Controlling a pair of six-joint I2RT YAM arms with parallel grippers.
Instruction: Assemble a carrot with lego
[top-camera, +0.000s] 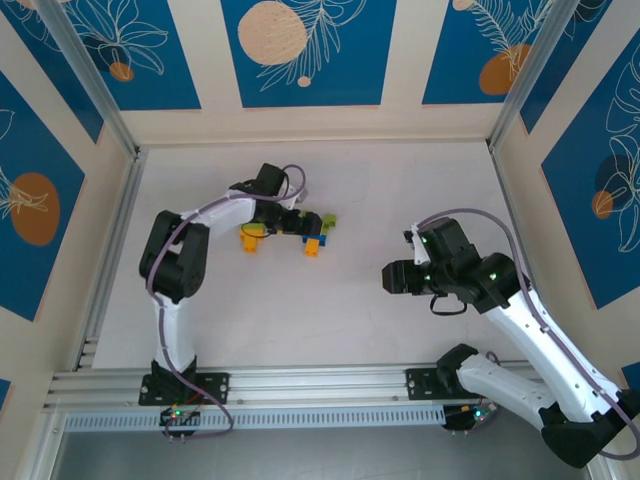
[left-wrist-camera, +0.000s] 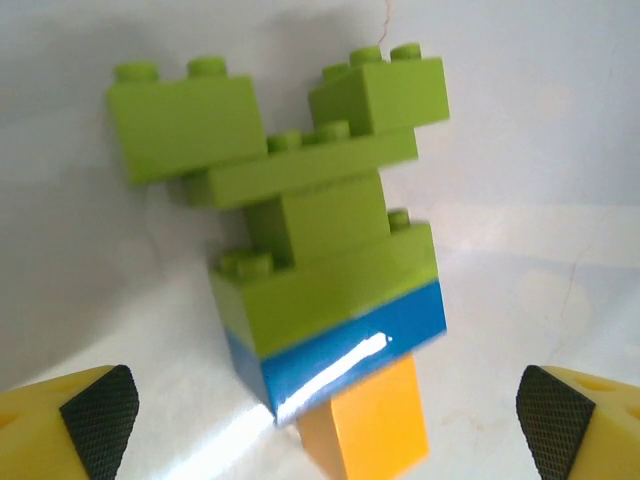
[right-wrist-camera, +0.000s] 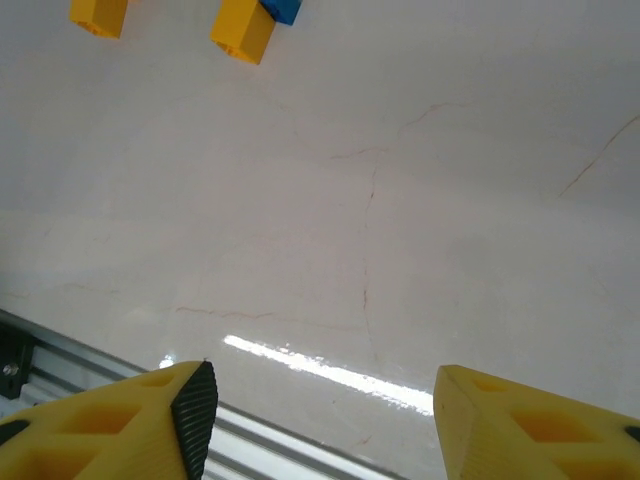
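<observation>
Both pincers open; lego stack (left-wrist-camera: 330, 270) lies loose on the table (top-camera: 350, 320).
We see the left pincer (left-wrist-camera: 327, 415) spread wide, fingers flanking the stack's orange end without touching it. The stack is lime green over blue, left of centre in the top view, with an orange brick (top-camera: 249, 238) near it. The right pincer (right-wrist-camera: 322, 400) gapes over the table, holding nothing.

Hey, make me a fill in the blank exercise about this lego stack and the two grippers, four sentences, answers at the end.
The lime green studded plastic bricks are stacked on a glossy plastic brick coloured ____.
Beneath it, nearest the left gripper, is a smooth plastic brick coloured ____.
The left gripper's jaws stand ____, either side of the lego stack without touching it.
The right gripper hangs above the white table holding ____.
Missing words: blue, orange, open, nothing.
</observation>
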